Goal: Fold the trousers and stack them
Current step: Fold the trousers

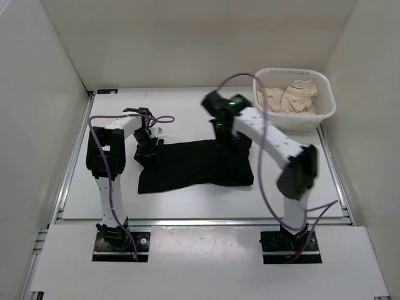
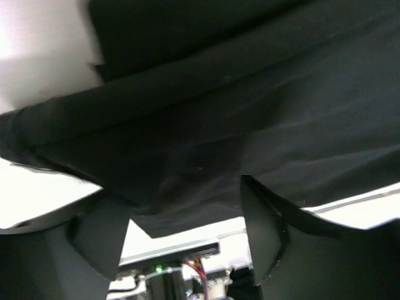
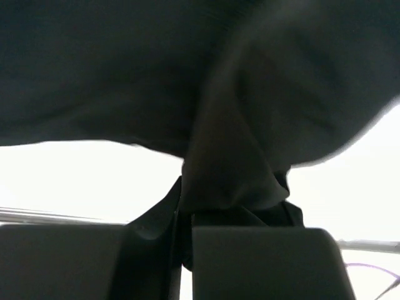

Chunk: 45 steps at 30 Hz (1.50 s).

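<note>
From my station, the far left is a plain pale wall (image 1: 37, 125), then a metal rail (image 1: 70, 172) running down the edge of the white table (image 1: 187, 106). My left gripper (image 1: 149, 147) sits low at the left end of the trousers (image 1: 194, 165). On its wrist camera the two fingers (image 2: 100, 234) stand wide apart, and a black edge of the cloth hangs loose across the gap with nothing pinched.

The trousers lie mid-table as a black, roughly folded rectangle, their near edge slanting and the left corner reaching closest to me.

My right gripper (image 1: 224, 134) is raised above the table, holding the far right part of the cloth. On its wrist view the jaws are pressed together with a tuck of black fabric clamped between them, rising into a ridge above the fingers (image 3: 256, 256).

At the back right corner of the table stands a white plastic basket (image 1: 294, 120), well apart from the trousers, holding crumpled beige cloth (image 1: 290, 97)
</note>
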### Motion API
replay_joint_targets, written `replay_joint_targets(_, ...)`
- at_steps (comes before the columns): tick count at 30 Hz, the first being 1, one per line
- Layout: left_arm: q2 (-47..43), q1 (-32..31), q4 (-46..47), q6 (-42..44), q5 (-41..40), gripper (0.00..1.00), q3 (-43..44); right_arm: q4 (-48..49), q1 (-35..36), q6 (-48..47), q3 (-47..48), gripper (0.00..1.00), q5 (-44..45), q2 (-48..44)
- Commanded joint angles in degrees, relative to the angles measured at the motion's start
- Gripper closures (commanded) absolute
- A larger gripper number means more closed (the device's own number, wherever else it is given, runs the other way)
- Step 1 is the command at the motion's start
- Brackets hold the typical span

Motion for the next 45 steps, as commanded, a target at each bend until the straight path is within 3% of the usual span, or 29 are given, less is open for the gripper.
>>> replay_joint_targets(1, 1.6, 0.3, 1.1, 0.1, 2.9, 0.3, -0.5, -15.1, 10.7, -1.0, 18.4, 1.0, 0.5, 13.1)
replay_joint_targets(2, 2.3, 0.3, 1.8, 0.1, 1.0, 0.46, -1.1, -15.1, 14.4, -1.0, 23.6, 1.0, -1.6, 15.9)
replay_joint_targets(4, 3.8, 0.3, 2.3, 0.1, 0.4, 0.68, -1.1, -15.1, 17.1, -1.9, 36.7, 1.0, -7.6, 23.9)
replay_joint_targets(6, 4.5, 0.3, 2.3, 0.1, -0.1, 0.86, 0.0, -12.4, 19.5, -2.6, 40.9, 1.0, -10.4, 27.2)
replay_joint_targets(12, 5.3, 0.3, 2.8, 0.1, -2.7, 0.86, 2.4, 7.4, 22.3, -5.1, 34.0, 1.0, -15.4, 20.9)
replay_joint_targets(17, 4.7, 0.3, 2.8, 0.1, -4.5, 0.86, 3.0, 9.3, 21.8, -5.7, 36.7, 1.0, -17.5, 26.1)
replay_joint_targets(20, 4.0, 0.3, 2.8, 0.1, -6.3, 0.81, 2.4, 11.6, 21.8, -4.8, 35.0, 1.0, -13.7, 28.0)
replay_joint_targets(24, 3.0, 2.6, 2.8, 0.1, -6.9, 0.69, 2.4, 15.8, 21.0, -4.3, 32.5, 1.0, -16.6, 29.4)
replay_joint_targets(26, 3.0, 4.6, 2.8, 0.1, -8.5, 0.61, 3.1, 18.0, 21.0, -5.6, 31.7, 0.92, -18.2, 29.9)
replay_joint_targets(29, 3.0, 8.2, 1.7, 0.1, -10.5, 0.54, 6.2, 20.3, 21.7, -10.5, 31.7, 0.5, -25.2, 31.2)
replay_joint_targets(31, 3.0, 10.5, 1.0, 0.1, -11.0, 0.43, 8.1, 22.7, 24.3, -15.6, 31.7, 0.25, -27.8, 31.8)
replay_joint_targets(33, 3.6, 14.3, 0.5, 0.1, -13.0, 0.38, 10.9, 23.8, 27.0, -19.0, 34.2, 0.05, -28.6, 31.8)
replay_joint_targets(34, 3.6, 15.4, -0.2, 0.1, -13.7, 0.36, 11.7, 24.9, 27.8, -22.0, 34.8, 0.01, -27.9, 31.8)
replay_joint_targets(39, 0.4, 19.5, -1.7, 0.1, -18.6, 0.33, 14.3, 28.8, 28.4, -22.3, 32.9, 0.01, -19.9, 24.2)
replay_joint_targets(41, -4.3, 19.5, -1.7, 0.1, -18.6, 0.24, 14.3, 30.9, 26.8, -17.3, 23.8, 0.01, -16.2, 17.3)
replay_joint_targets(45, -9.0, 17.2, -3.2, 0.1, -15.9, 0.17, 13.2, 36.1, 14.1, -3.7, 2.9, 0.01, -18.4, 7.1)
